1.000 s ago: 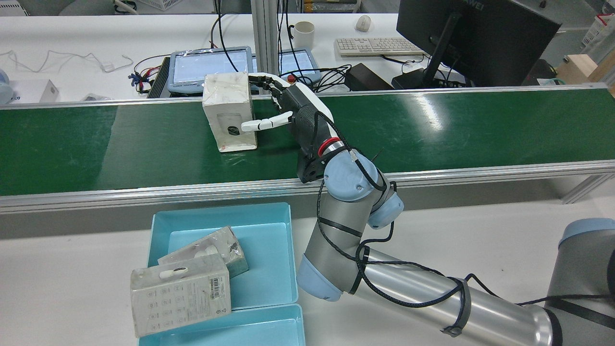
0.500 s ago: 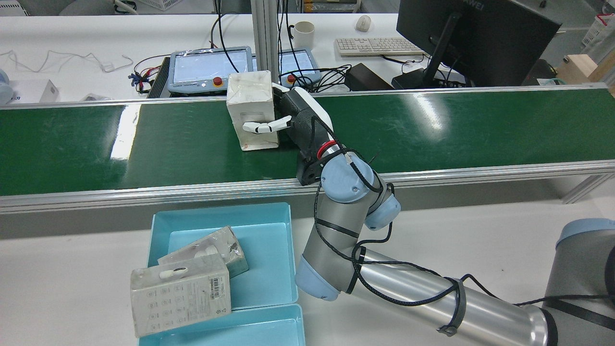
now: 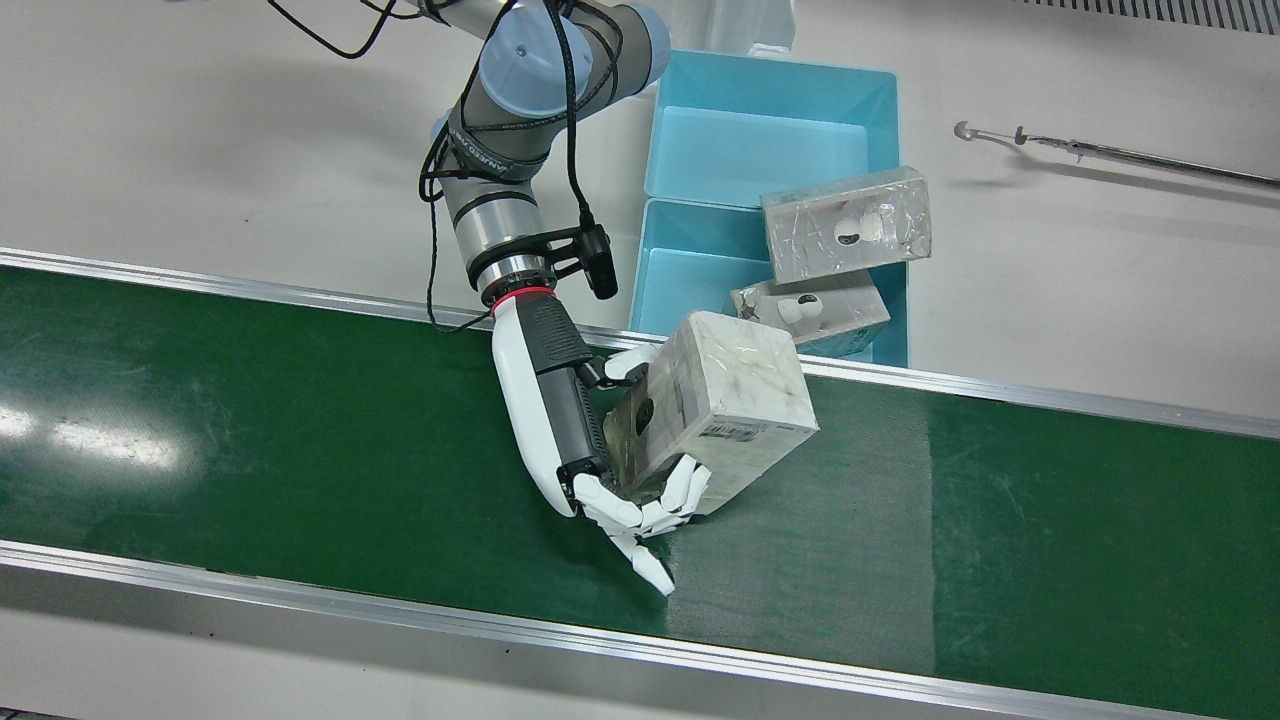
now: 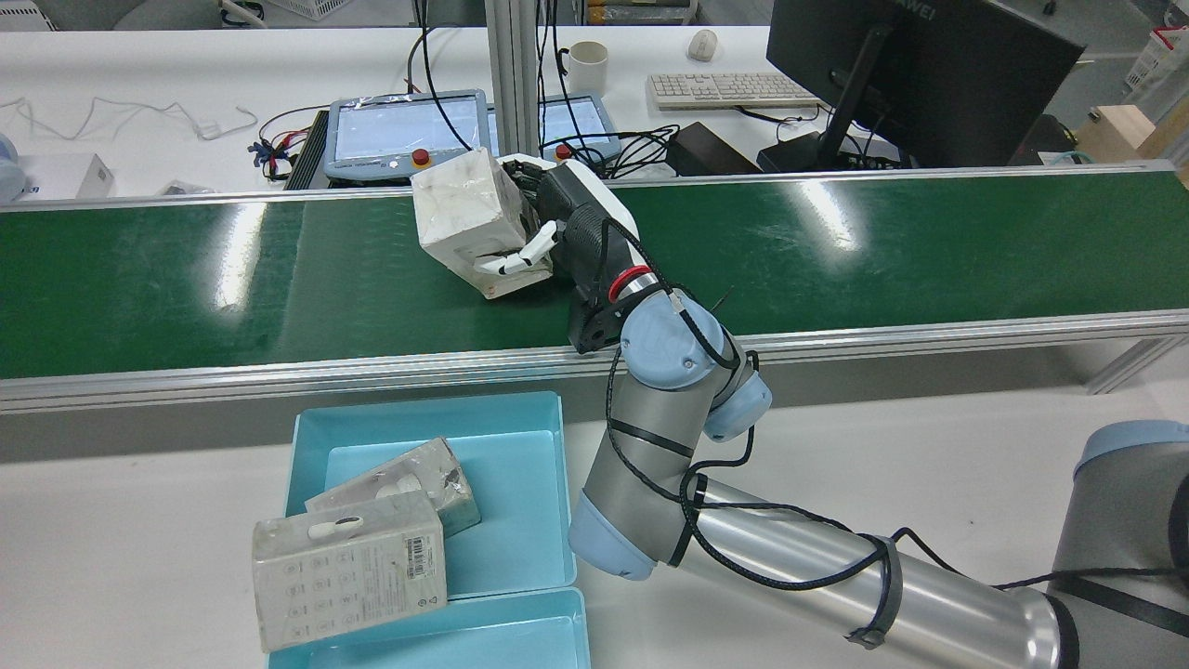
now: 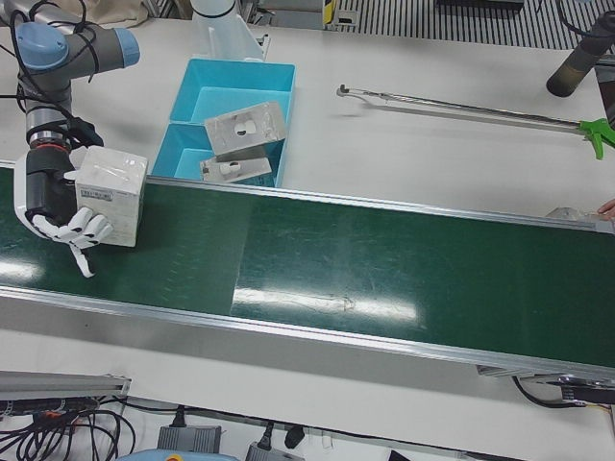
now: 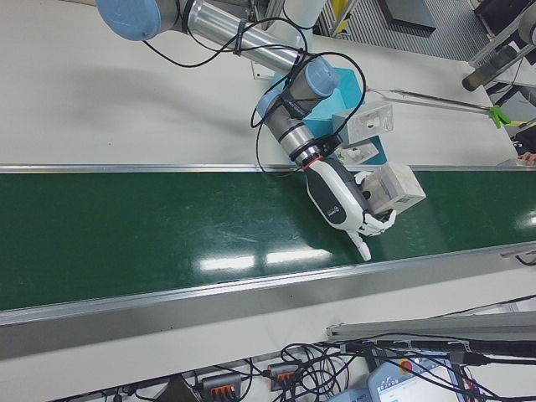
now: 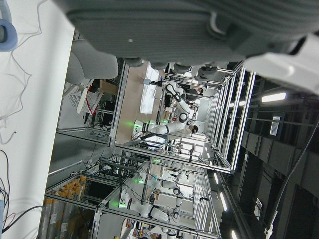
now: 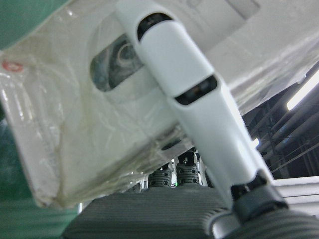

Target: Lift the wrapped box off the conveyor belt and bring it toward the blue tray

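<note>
The wrapped box [image 3: 720, 400], white under clear film, is tilted over the green conveyor belt [image 3: 250, 430]. My right hand [image 3: 545, 400] is shut on it, with fingers [image 3: 640, 515] curled round its far side and the thumb on its near side. The same grasp shows in the rear view, box [image 4: 464, 209] and hand [image 4: 576, 228], and in the right-front view [image 6: 398, 188]. In the right hand view a finger [image 8: 184, 84] presses the box's face [image 8: 75, 124]. The blue tray [image 3: 770, 75] stands beside the belt on the robot's side. My left hand appears only as a grey edge [image 7: 149, 25].
Two more wrapped boxes [image 3: 848, 225] [image 3: 810, 308] lie in the blue tray, one propped on its rim. A long reaching tool [image 3: 1100, 150] lies on the white table. Beyond the belt, screens [image 4: 409, 130], cables and a monitor [image 4: 920, 74] stand.
The box travelled right along the belt into my right hand. The fingers closed round it, and the box has gone from upright to tilted.
</note>
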